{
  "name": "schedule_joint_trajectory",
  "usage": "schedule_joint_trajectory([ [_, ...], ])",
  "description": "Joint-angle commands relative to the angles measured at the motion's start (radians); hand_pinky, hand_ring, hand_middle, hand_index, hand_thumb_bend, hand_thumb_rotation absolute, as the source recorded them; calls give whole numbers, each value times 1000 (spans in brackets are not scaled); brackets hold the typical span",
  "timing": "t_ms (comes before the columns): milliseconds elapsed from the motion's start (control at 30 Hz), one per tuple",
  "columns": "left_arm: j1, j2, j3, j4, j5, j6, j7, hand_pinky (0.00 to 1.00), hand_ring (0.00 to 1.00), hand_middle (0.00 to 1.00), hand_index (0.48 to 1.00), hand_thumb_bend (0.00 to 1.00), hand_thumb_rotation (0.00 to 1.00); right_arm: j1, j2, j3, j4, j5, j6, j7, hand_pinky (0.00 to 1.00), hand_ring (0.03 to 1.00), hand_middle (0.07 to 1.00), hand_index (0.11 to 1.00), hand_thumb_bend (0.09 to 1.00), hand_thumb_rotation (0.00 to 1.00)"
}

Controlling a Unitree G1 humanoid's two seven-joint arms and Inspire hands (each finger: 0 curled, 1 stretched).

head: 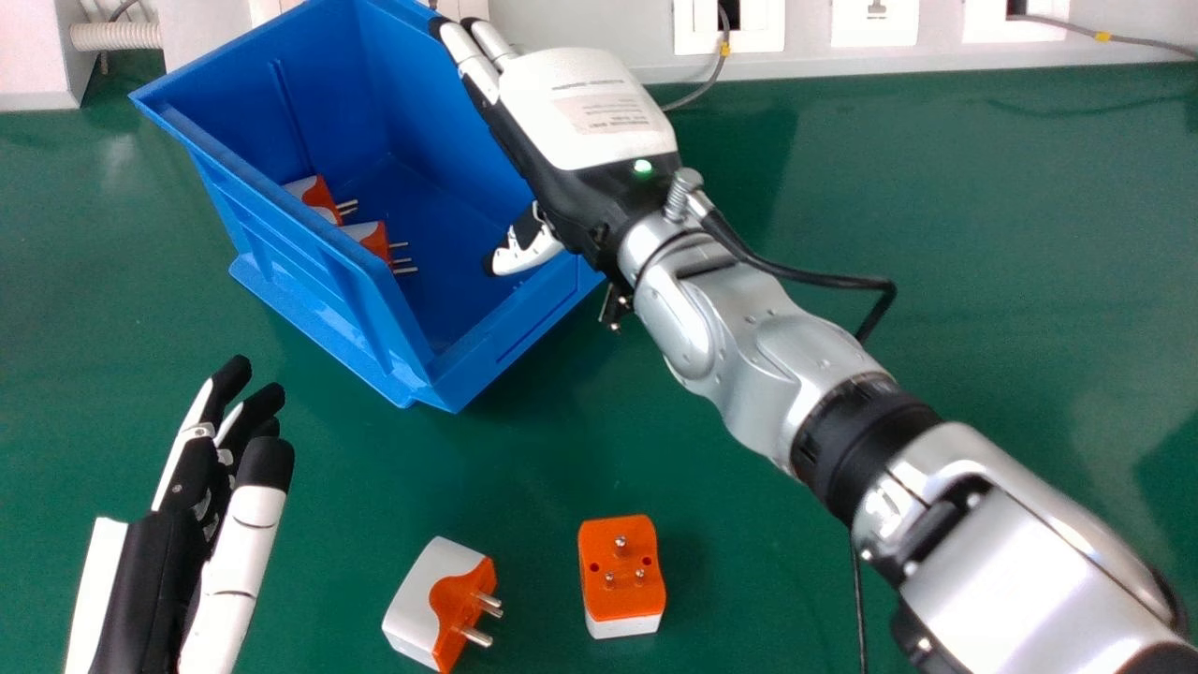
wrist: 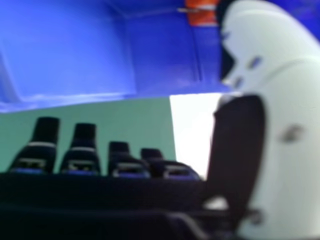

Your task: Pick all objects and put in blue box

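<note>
My right hand (head: 585, 112) is over the right side of the blue box (head: 328, 281), its fingers extended and its thumb held out over the box's interior. In the right hand view the same hand (wrist: 250, 165) has straight fingers and holds nothing, with the blue box (wrist: 160, 60) beyond. Inside the box lie orange and white plug adapters, one (head: 372, 238) nearer and another (head: 316, 194) behind it. On the table, a white and orange adapter (head: 440, 604) lies beside an orange-topped one (head: 622, 573) with pins up. My left hand (head: 239, 552) is at the lower left, fingers loosely extended, empty.
The green table (head: 983, 243) stretches under everything. Wall sockets (head: 875, 21) and a pale wall stand along its back edge, with a thin grey cable near the box. A black cable (head: 858, 599) hangs beside the right forearm.
</note>
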Motion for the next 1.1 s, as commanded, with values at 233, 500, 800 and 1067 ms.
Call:
schedule_joint_trajectory([
  [233,-32,33,13,-8,0,18,-10,908,906,904,930,761,913,349,-106,-119,-638,33,70,90,844,906,999,980,455,32],
  [500,-103,43,-20,37,25,6,-21,866,897,895,925,748,912,780,-178,-224,-1174,51,162,199,849,906,997,980,461,20],
  [800,-139,51,-43,61,29,-4,-46,864,901,896,929,743,911,1004,-218,-268,-1348,37,172,248,840,912,998,991,454,15],
  [1067,-163,65,-33,102,8,-27,-59,863,902,902,933,763,909,1166,-236,-295,-1362,70,72,218,877,934,1000,999,457,53],
])
